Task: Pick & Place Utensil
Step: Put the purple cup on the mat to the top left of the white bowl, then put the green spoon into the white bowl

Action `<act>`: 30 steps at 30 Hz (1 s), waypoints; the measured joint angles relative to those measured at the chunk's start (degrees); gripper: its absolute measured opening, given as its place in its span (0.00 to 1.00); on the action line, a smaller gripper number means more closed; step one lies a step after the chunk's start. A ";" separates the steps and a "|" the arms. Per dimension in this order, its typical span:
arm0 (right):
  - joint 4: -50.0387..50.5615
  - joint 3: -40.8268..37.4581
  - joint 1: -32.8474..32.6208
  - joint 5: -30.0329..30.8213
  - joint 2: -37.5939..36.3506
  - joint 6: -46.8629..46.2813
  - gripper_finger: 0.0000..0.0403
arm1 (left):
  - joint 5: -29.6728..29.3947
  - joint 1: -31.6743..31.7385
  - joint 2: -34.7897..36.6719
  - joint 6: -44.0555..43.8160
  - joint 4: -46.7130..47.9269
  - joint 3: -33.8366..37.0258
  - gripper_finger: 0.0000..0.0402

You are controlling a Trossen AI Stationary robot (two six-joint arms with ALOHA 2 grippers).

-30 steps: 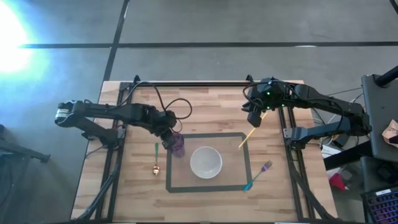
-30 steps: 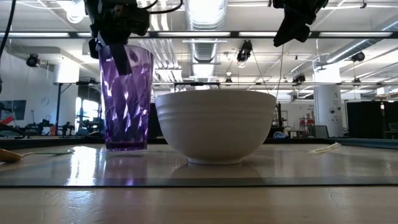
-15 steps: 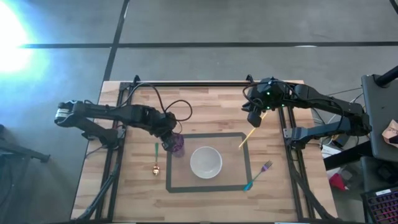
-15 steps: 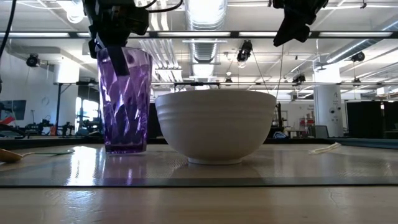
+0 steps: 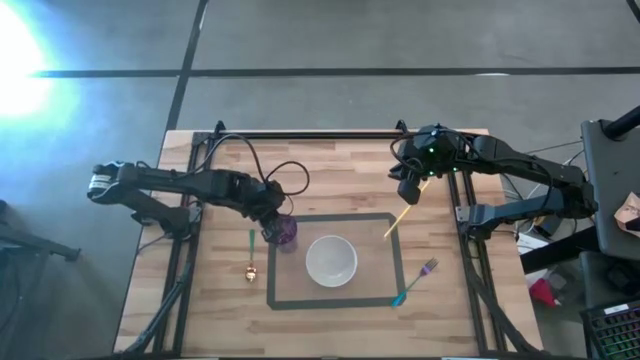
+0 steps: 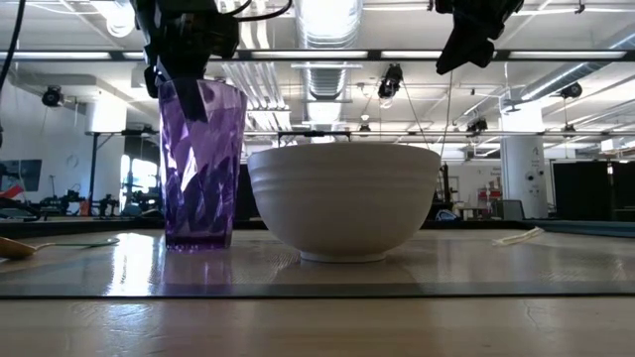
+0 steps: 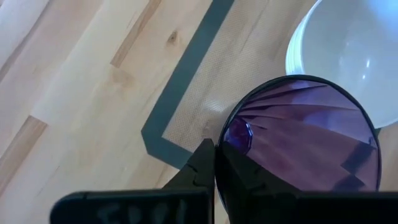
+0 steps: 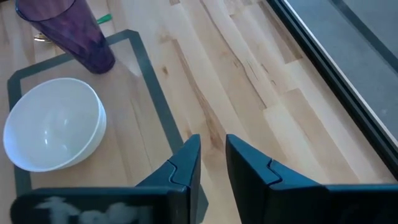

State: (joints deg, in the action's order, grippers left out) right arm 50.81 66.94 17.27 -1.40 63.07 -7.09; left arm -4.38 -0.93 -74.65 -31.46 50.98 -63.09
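A clear purple cup [image 5: 286, 232] stands on its base at the far left corner of a grey-taped rectangle [image 5: 340, 216], next to a white bowl [image 5: 331, 260]. My left gripper [image 5: 270, 214] is shut on the cup's rim; it also shows in the low view [image 6: 185, 59]. A spoon with a green handle [image 5: 251, 255] lies flat on the table, left of the rectangle. A fork with a teal handle [image 5: 416, 282] and a pale yellow stick [image 5: 400, 217] lie at the right. My right gripper [image 8: 213, 155] is open and empty, high above the stick's far end [image 5: 411, 186]. My left gripper pinches the cup's rim [image 7: 219, 140] on the side away from the bowl, one finger inside the cup [image 7: 235, 171] and one outside [image 7: 200, 167]. The fingers come from above, pointing down. The cup stands nearly upright with its base on the mat [image 6: 196, 244].
The bowl [image 6: 343, 200] stands close beside the cup inside the rectangle. Black frame rails [image 5: 310, 134] run along the table's far, left and right sides. Bare wood lies between the rectangle and the far rail.
My left gripper has kept its hold on the cup's rim. The whole cup, base included, has come down slightly with the gripper. My right arm has kept still.
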 joint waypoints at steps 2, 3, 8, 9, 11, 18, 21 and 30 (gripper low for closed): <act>-0.02 0.00 -0.01 0.00 0.00 0.01 0.19 | 0.00 0.00 0.00 0.00 0.00 0.13 0.03; -0.02 0.00 0.01 -0.01 0.00 0.00 0.19 | 0.00 0.00 0.00 0.00 -0.05 0.17 0.03; -0.02 0.00 -0.01 0.01 0.00 0.02 0.16 | 0.00 0.02 0.00 0.00 -0.42 0.31 0.05; -0.02 0.00 0.00 0.00 0.00 0.01 0.16 | 0.01 0.02 0.00 0.00 -0.48 0.35 0.06; -0.04 0.00 0.00 -0.01 0.00 0.02 0.15 | 0.33 0.02 -0.11 0.02 -0.60 0.39 0.08; -0.04 0.00 0.00 0.00 0.00 0.02 0.15 | 0.21 0.02 -0.11 0.00 -1.05 0.43 0.22; -0.04 0.00 0.00 0.00 0.00 0.03 0.17 | 0.15 0.07 -0.11 0.00 -1.05 -0.01 0.29; -0.04 0.00 -0.01 0.01 0.00 0.14 0.19 | -0.04 0.07 -0.09 1.22 0.16 -4.26 0.41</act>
State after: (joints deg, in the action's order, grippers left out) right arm 50.76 66.94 17.26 -1.39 63.07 -6.95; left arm -4.43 -0.86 -74.74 -30.24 51.14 -67.35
